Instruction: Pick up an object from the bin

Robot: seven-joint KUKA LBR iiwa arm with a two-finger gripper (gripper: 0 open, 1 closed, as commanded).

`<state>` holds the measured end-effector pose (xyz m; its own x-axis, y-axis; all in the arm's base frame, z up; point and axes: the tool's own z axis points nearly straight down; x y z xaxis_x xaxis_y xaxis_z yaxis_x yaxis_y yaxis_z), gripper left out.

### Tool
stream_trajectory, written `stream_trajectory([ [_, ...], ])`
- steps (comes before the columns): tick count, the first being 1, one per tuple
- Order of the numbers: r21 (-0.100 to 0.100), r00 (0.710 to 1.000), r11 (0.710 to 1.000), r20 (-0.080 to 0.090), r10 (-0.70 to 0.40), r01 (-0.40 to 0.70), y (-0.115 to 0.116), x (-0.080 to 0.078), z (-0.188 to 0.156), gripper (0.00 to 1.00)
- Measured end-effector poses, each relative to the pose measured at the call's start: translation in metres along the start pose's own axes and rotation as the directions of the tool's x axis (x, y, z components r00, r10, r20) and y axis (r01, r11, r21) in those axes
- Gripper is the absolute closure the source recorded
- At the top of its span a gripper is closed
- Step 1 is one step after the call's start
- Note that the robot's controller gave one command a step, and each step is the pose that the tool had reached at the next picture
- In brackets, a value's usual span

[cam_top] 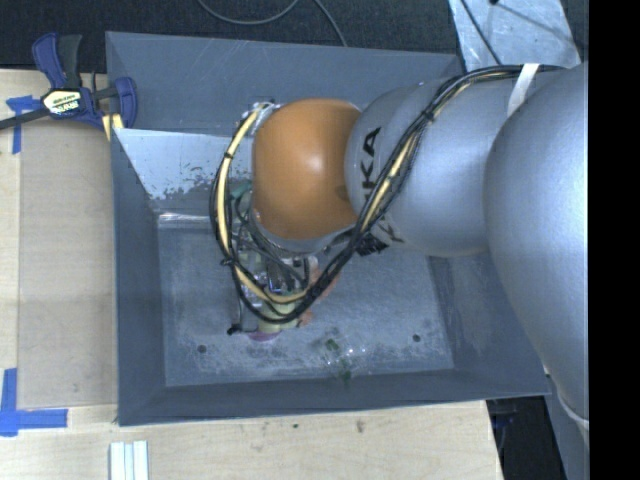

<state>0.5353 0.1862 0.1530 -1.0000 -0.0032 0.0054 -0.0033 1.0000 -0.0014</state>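
The gripper (265, 318) hangs low over the floor of the bin (140, 268), probably to take the small pinkish thing (264, 337) peeking out just beneath it, though its cables (218, 208) hide whether it is apart or together.

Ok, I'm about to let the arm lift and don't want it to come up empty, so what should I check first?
1. Claw down near the bin floor: ok.
2. Something under it: ok, a small pinkish thing shows at its tip.
3. That thing actually gripped: cannot tell, the wrist cables cover the spot.
4. Claw apart from the bin wall: ok.
5. Greenish bit lies apart from the claw: ok.
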Motion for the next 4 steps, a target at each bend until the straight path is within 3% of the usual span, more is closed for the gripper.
stream_trajectory([
  [1,-0.002,1.0,1.0,0.008,0.004,-0.004,-0.001,-0.002,-0.005,1.0],
  [3,-0.002,1.0,1.0,0.008,0.006,-0.006,-0.001,-0.002,-0.006,1.0],
  [4,-0.002,0.979,0.979,0.003,0.203,-0.203,-0.012,-0.007,-0.054,1.0],
])
